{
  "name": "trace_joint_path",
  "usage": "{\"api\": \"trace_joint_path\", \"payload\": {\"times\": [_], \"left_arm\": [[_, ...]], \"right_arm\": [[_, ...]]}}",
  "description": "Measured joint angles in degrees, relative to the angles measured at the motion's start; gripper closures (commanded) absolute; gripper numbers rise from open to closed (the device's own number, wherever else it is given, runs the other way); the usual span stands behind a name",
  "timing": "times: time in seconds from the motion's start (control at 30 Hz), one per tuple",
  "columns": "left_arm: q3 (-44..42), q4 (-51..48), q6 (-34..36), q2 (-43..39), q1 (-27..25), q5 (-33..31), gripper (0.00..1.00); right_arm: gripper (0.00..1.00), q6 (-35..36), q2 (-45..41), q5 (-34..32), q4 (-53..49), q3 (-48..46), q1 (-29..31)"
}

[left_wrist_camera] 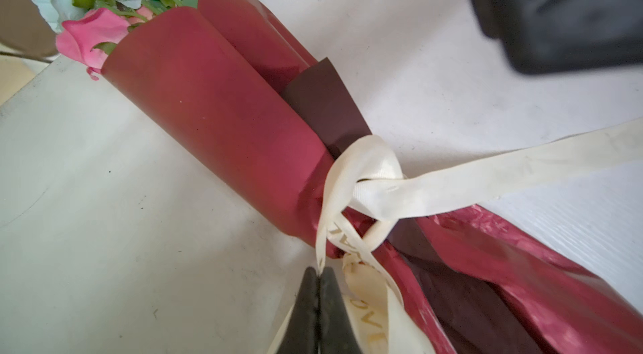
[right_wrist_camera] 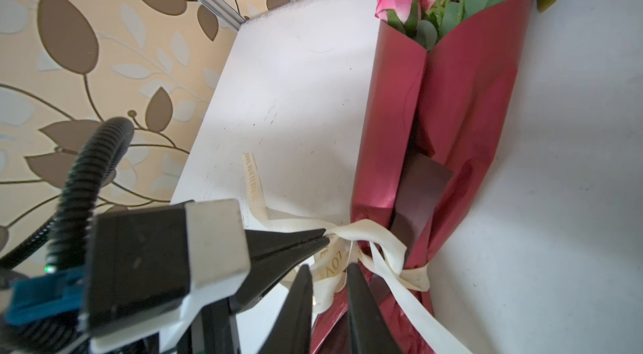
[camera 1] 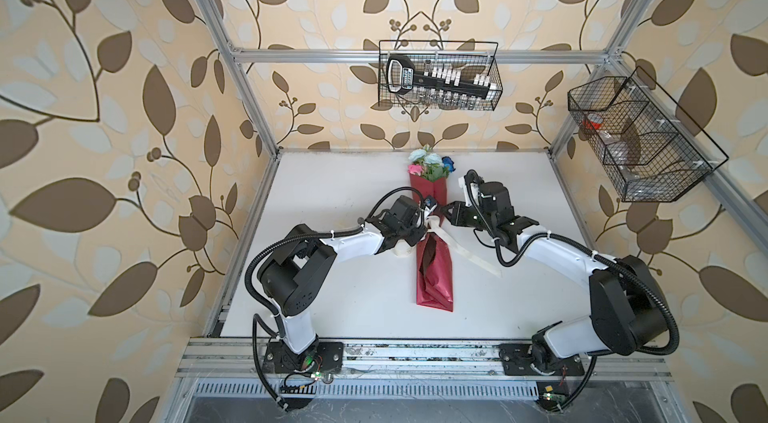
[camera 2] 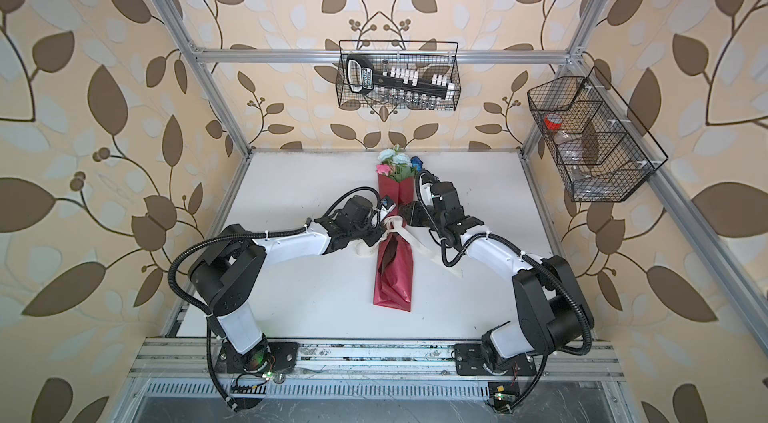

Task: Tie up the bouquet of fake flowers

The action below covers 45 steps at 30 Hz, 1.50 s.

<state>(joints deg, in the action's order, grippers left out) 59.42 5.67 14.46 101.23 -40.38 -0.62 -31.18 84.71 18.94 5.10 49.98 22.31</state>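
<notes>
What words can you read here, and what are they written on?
"LOVE IS ETERNAL": gold letters on the cream ribbon.
"LOV": on a fold of that ribbon, rest hidden.
Label on the black rack in the wire basket: too blurred to read.

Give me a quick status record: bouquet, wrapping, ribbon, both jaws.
bouquet of fake flowers: lying on table, blooms toward back wall
red wrapping: rolled around stems
ribbon: looped around the wrapping's waist, slack
tie: first crossing only
left jaws: shut on a ribbon strand beside the crossing
right jaws: apart, nothing between them
</notes>
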Motion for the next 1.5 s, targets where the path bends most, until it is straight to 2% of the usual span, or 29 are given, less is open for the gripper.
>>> {"api": "trace_joint_path", "payload": {"times": [0.2,0.37,0.4,0.5,0.67,0.77,0.93,1.17,1.33,1.5], "left_arm": [[-0.76,3.43,0.28,0.00,-2.62,-1.55,1.00],[-2.71,5.44,0.39,-0.22,-3.85,-2.29,1.00],[-3.23,5.84,0.37,-0.37,-3.91,-2.38,1.00],[-4.37,6.40,0.35,-0.94,-3.91,-2.43,1.00],[-4.46,6.60,-0.33,-1.51,-3.91,-2.38,1.00],[-4.46,6.60,-1.25,-1.53,-3.91,-2.38,1.00],[-4.46,6.56,-2.47,-1.53,-3.91,-2.40,1.00],[-4.46,6.51,-3.06,-1.53,-3.91,-2.40,1.00],[-4.46,6.47,-3.08,-1.53,-3.91,-2.40,1.00],[-4.46,6.47,-3.08,-1.53,-3.91,-2.38,1.00]], "right_arm": [[0.77,0.50,2.03,3.13,-4.11,3.10,-0.09],[0.61,-3.04,1.51,3.61,-6.03,2.73,-0.26],[0.60,-4.02,0.79,3.50,-6.01,1.99,-0.33],[0.60,-6.19,-2.12,3.04,-6.12,-0.07,-0.37],[0.70,-7.02,-5.55,0.81,-6.34,-1.22,-0.35],[0.65,-5.22,-6.47,-0.83,-5.73,-3.19,-0.04],[0.62,2.19,-6.73,-3.26,-3.82,-9.44,0.17],[0.48,10.36,-2.95,-4.63,-0.35,-11.32,-0.22],[0.48,14.27,3.32,-4.11,-0.02,-9.84,-1.07],[0.49,16.37,7.85,-0.72,-0.15,-7.89,-2.58]]}}
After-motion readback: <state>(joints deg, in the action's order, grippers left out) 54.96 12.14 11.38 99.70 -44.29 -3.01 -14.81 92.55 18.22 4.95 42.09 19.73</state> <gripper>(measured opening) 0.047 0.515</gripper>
